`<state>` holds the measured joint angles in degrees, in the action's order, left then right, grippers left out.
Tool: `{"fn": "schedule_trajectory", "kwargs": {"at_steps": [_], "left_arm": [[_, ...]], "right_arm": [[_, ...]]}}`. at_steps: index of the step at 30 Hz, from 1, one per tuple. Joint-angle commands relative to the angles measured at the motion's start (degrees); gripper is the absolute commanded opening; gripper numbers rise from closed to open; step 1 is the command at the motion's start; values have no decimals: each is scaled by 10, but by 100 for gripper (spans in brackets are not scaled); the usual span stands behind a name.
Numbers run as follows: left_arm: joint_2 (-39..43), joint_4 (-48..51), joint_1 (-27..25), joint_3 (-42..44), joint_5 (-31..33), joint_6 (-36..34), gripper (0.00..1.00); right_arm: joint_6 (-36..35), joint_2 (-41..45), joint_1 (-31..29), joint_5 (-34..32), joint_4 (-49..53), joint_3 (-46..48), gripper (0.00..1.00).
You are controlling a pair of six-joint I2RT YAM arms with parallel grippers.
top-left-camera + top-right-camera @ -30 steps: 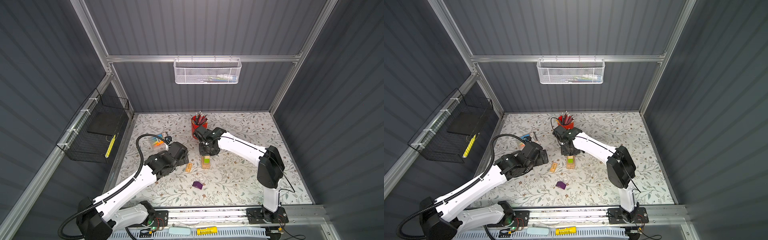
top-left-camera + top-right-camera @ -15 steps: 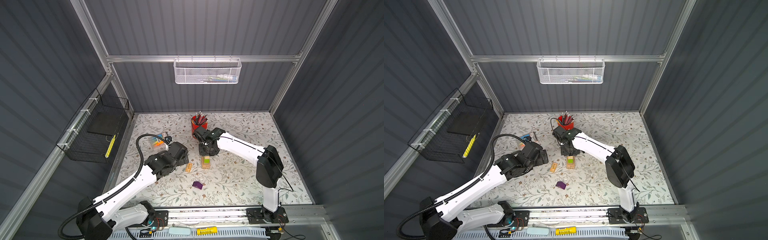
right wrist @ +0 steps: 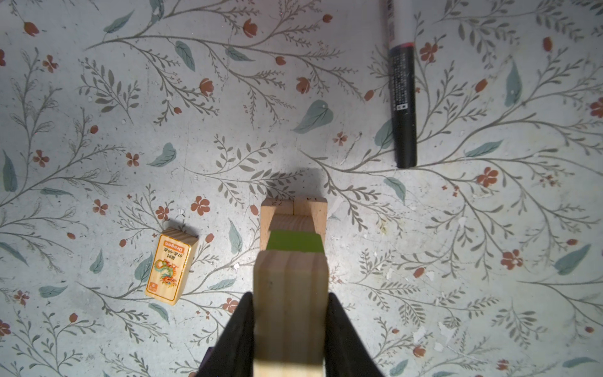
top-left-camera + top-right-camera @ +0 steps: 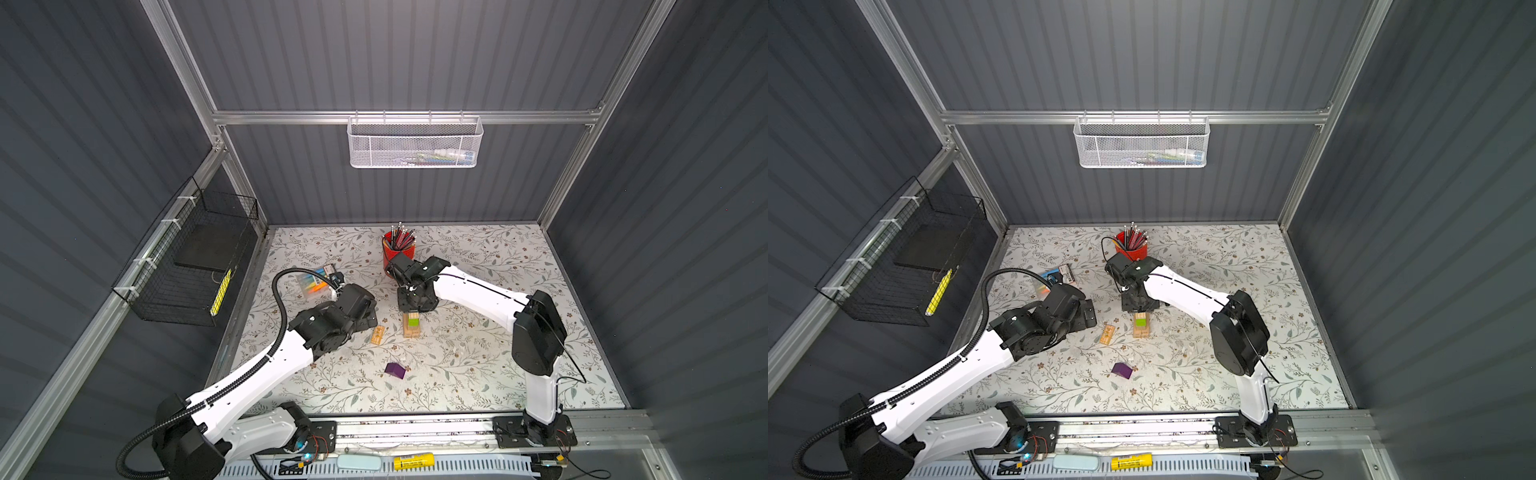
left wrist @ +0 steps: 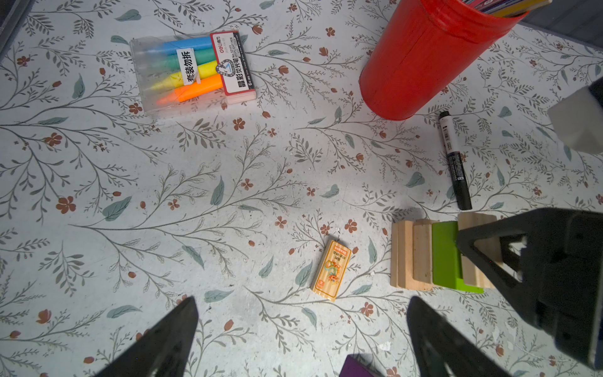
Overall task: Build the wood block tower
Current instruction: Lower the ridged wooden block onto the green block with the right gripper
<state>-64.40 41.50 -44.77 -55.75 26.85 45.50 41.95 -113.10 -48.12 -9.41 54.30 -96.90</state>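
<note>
Tan block (image 3: pixel 290 303) is held over green-layered tower (image 4: pixel 411 328); purple block (image 4: pixel 395 370) lies apart.

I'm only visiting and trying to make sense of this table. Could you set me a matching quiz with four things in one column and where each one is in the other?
Things:
1. purple block
2. green block
3. black marker
4. plain wooden block

Places:
A. gripped in the right end effector
B. lying flat near the red cup
C. lying loose, apart from the stack
D. part of the stack

Pairs: 1-C, 2-D, 3-B, 4-A.
</note>
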Motion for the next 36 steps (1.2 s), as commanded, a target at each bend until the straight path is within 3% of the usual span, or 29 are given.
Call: {"fn": "schedule_trajectory", "kwargs": {"at_steps": [1,18,36], "left_arm": [[-5,9,5,1,2,0,100],[-7,9,5,-2,1,2,100],[-4,10,5,1,2,3,100]], "right_arm": [[8,-15,-3,-4,3,9,32],[15,-7,-7,6,-3,19,48],[21,-14,-12,-1,-1,21,42]]}}
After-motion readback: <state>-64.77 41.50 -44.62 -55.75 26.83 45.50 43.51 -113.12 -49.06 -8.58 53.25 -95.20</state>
